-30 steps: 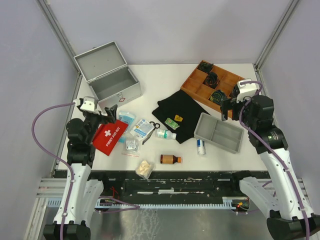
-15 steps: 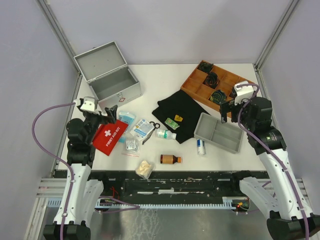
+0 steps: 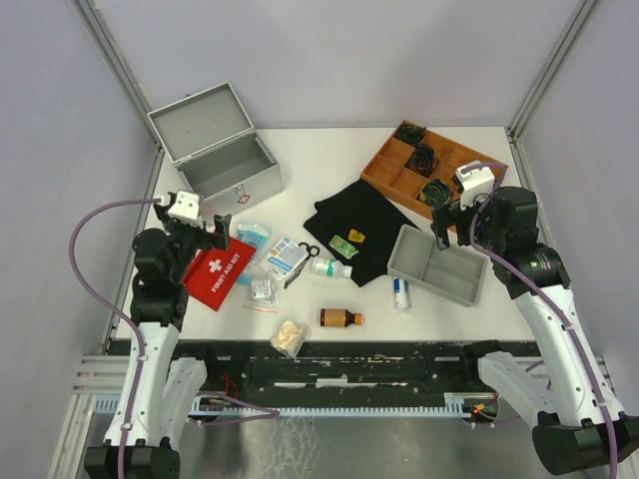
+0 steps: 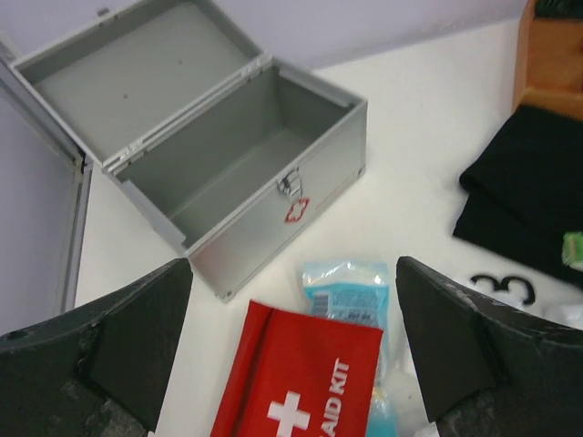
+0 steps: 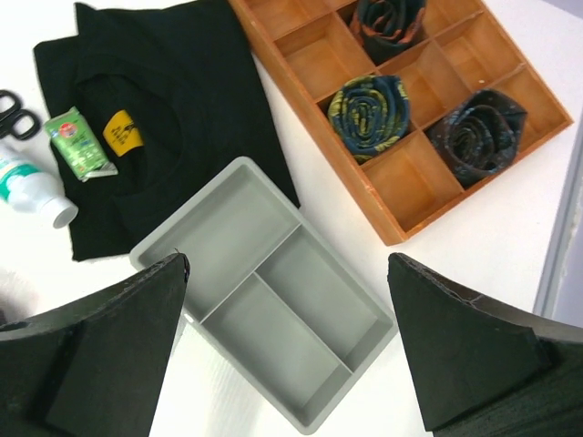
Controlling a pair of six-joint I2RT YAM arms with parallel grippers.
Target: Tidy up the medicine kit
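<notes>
The medicine kit (image 3: 228, 178), a silver-grey metal case, stands at the back left with its lid thrown open and nothing inside; the left wrist view shows its interior (image 4: 239, 164) and the red-and-white sticker. My left gripper (image 3: 214, 233) hovers open over the red first-aid pouch (image 3: 216, 272), whose far end shows between the fingers (image 4: 137, 337). My right gripper (image 3: 445, 223) is open above the grey divided tray (image 3: 439, 265), with nothing between its fingers (image 5: 455, 337). Loose supplies lie between the arms: a blue packet (image 4: 345, 288), gauze packets (image 3: 285, 256), a white bottle (image 3: 329, 267) and a brown bottle (image 3: 340, 317).
A wooden compartment tray (image 3: 427, 168) with rolled ties sits at the back right. A folded black shirt (image 3: 361, 230) carrying a green packet (image 5: 80, 141) lies in the middle. Scissors (image 3: 309, 250), a small white tube (image 3: 400, 292) and a beige wad (image 3: 290, 336) lie near the front.
My right arm has barely moved and is still over the grey divided tray. My left wrist has turned slightly. Nothing on the table has moved.
</notes>
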